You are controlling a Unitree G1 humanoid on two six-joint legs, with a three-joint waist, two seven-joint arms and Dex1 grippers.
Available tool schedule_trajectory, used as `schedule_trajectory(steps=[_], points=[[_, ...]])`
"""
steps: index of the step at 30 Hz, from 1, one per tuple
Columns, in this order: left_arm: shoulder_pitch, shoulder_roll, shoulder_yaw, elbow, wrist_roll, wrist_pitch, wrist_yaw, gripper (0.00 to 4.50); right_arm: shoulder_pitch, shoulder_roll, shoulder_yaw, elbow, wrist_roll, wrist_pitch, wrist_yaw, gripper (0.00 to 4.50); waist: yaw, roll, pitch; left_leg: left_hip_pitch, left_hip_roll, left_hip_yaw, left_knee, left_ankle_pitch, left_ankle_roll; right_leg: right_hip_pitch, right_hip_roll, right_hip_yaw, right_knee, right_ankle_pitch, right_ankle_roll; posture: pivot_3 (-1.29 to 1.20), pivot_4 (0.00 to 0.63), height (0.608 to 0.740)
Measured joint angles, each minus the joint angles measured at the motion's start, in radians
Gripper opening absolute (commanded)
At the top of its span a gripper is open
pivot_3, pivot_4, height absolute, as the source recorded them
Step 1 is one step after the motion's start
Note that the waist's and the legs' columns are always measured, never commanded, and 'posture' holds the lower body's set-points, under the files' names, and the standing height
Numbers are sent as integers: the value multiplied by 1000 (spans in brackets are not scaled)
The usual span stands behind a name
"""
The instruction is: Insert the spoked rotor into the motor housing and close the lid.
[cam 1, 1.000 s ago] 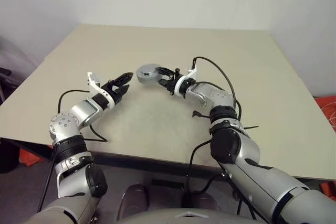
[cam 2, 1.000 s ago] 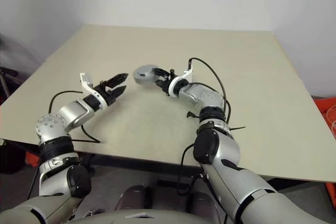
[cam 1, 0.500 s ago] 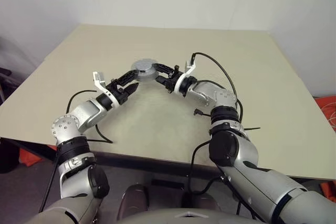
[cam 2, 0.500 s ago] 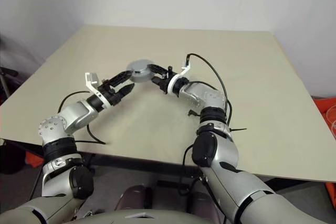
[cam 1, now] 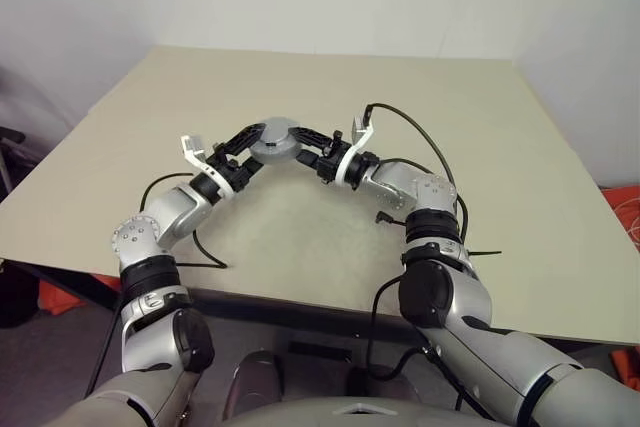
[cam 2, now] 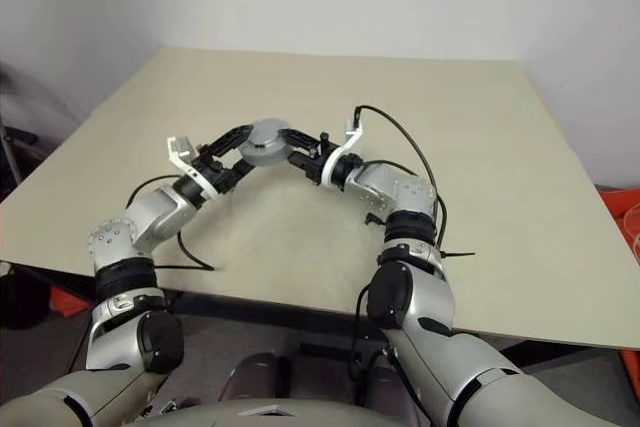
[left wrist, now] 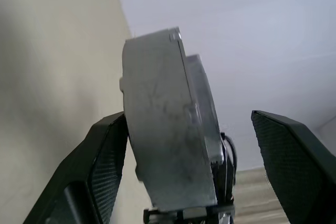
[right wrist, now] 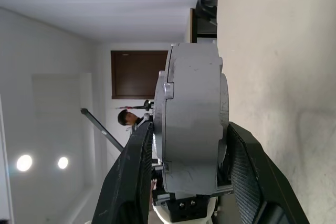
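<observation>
Motor housing: the motor housing [cam 1: 274, 138] is held up off the table [cam 1: 520, 167], between the two grippers, about mid-table in front of the robot. What shows is a closed grey metal cylinder with a stepped, flatter cap face; no windings or spokes can be seen from here.

Right gripper: the right gripper [right wrist: 186, 145] is clamped across the housing, one black finger on each flat face, carrying it with its round faces turned sideways to that hand.

Left gripper: the left gripper [left wrist: 194, 145] has its fingers spread wide around the housing's far side. One finger [left wrist: 107, 153] lies just beside or against the grey body; the other stands well apart from it. It is not gripping.

Step in hand: looks to me like a hand-over or a two-handed bracing of the housing. Whether the rotor is already inside I cannot tell.

Next move: I would expect the left fingers to close squarely on the body before the right lets go; a skewed pinch on that smooth round metal could let it slip.

Table: nothing else lies near the hands.
</observation>
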Motion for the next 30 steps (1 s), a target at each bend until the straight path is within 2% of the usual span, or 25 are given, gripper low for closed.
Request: schedule_trajectory(steps=[5, 8, 11, 12, 22, 29, 30], points=[[-6, -9, -28, 2, -3, -12, 0, 3908, 2, 0, 9, -7, 3, 1, 1, 1990, 0, 0, 0, 0, 0, 0, 0, 0, 0, 0, 0, 0, 0, 0, 0, 0, 0, 740], [-6, -9, -33, 2, -4, -16, 0, 3369, 3, 1, 15, -10, 4, -2, 6, 1990, 0, 0, 0, 0, 0, 0, 0, 0, 0, 0, 0, 0, 0, 0, 0, 0, 0, 740], [-6, -9, -35, 4, -8, -21, 0, 2400, 3, 0, 22, -19, 14, -8, 18, 1990, 0, 0, 0, 0, 0, 0, 0, 0, 0, 0, 0, 0, 0, 0, 0, 0, 0, 740], [-5, -10, -36, 4, -16, -21, -1, 2211, 3, 1, 25, -20, 15, -10, 22, 1990, 1, 0, 0, 0, 0, 0, 0, 0, 0, 0, 0, 0, 0, 0, 0, 0, 0, 740], [-1, -10, -38, 4, -23, -28, 0, 2177, 7, -7, 58, -24, 11, -34, 39, 1990, 2, 0, 0, 0, 0, 0, 0, 0, 0, 0, 0, 0, 0, 0, 0, 0, 0, 740], [8, -6, -77, 4, -12, -29, 5, 2177, 36, -10, 160, -65, -70, -111, 84, 4295, 13, 0, 0, 0, 0, 0, 0, 0, 0, 0, 0, 0, 0, 0, 0, 0, 0, 740], [10, -5, -78, 4, -11, -30, 5, 2177, 36, -9, 170, -65, -87, -139, 82, 4475, 13, 0, 0, 0, 0, 0, 0, 0, 0, 0, 0, 0, 0, 0, 0, 0, 0, 740]])
